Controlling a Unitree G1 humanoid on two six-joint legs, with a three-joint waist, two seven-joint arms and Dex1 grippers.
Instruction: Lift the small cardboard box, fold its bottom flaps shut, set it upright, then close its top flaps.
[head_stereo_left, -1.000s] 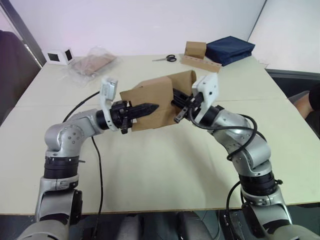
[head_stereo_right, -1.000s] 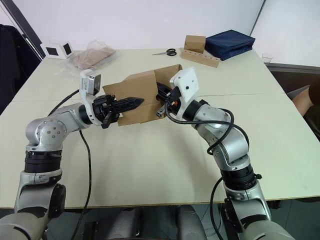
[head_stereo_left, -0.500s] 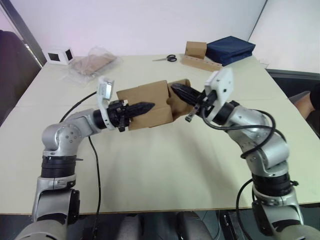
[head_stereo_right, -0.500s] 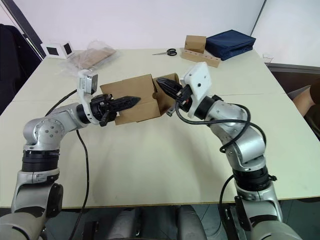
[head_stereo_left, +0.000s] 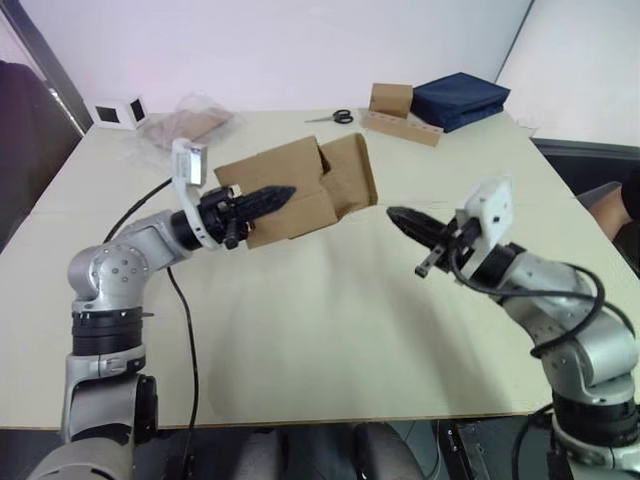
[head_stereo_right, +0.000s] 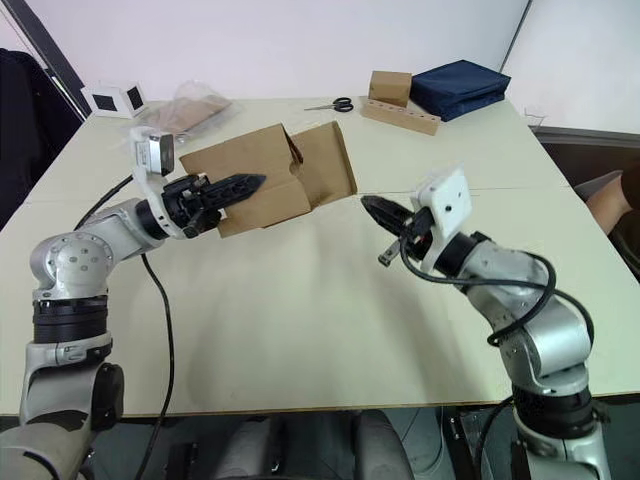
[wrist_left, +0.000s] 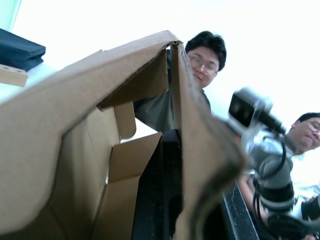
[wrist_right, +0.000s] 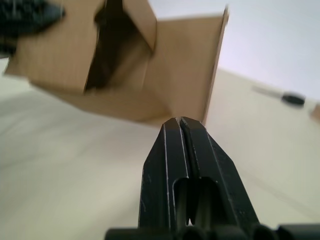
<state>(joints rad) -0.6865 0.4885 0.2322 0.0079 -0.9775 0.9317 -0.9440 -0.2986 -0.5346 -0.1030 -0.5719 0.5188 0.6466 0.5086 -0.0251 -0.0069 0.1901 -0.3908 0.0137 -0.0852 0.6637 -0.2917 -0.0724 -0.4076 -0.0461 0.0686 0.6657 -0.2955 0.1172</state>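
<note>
The left tool (head_stereo_left: 262, 198) holds the small cardboard box (head_stereo_left: 290, 190) off the desk (head_stereo_left: 330, 320), over its left-centre part, with one black finger lying along the outside of a wall and, in the left wrist view, the other running inside against the same wall, so the wall is pinched between them. Held this way the box lies on its side with an open end turned right toward the other arm, which probably leaves that end free for folding. The right tool (head_stereo_left: 405, 219) hovers well apart from the box, to its right, fingers pressed together and empty, pointing at the open end; closed like that it would serve as a pusher against a flap. The box is plain brown corrugated card, and one broad flap (head_stereo_left: 350, 175) sticks out on its right side, unfolded.
</note>
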